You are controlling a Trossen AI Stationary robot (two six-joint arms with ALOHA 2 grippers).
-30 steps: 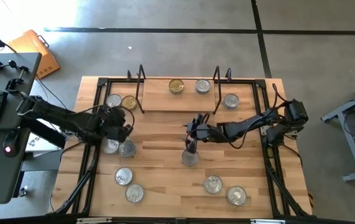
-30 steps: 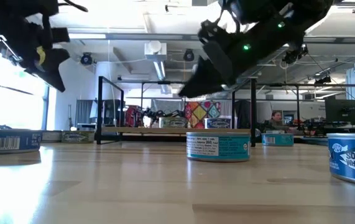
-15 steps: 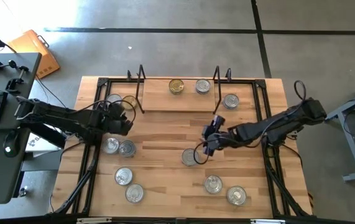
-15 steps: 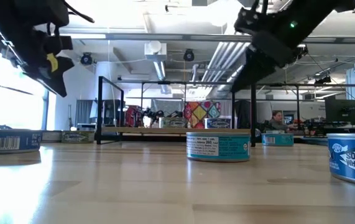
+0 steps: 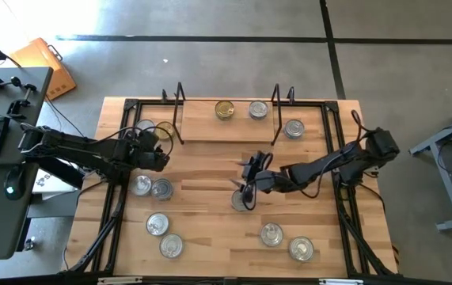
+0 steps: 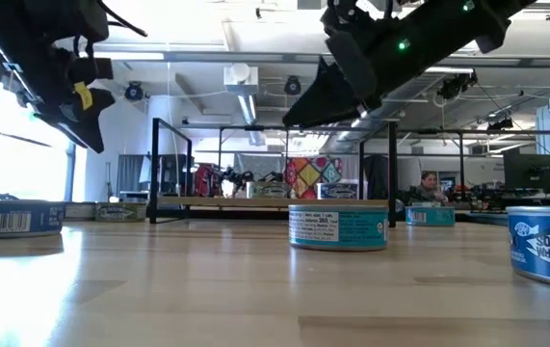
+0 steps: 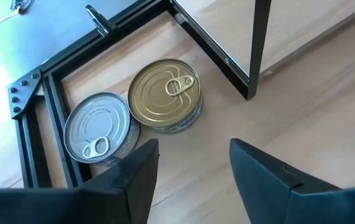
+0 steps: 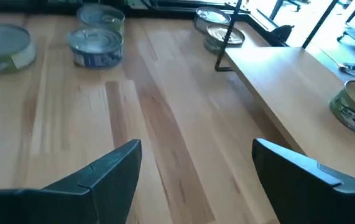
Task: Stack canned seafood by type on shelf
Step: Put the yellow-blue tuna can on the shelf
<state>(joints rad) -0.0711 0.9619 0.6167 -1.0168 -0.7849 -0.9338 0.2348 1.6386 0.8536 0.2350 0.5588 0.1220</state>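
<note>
Canned seafood mostly still on surface: only two tins [image 5: 241,110] sit on shelf [image 5: 227,127], none stacked. Left gripper [image 5: 159,155], jaws apart & empty, near silver/gold pair [image 7: 133,115]. Right gripper [image 5: 248,188], jaws apart, over centre tin [image 5: 240,201]. Approx ten left.

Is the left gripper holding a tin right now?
No: in the left wrist view the left gripper stands open and empty, short of the gold-topped tin.

Left pincer [image 5: 159,153] opened, stayed in place; right pincer [image 5: 247,187] swung out, back over tin [image 5: 241,200].
</note>
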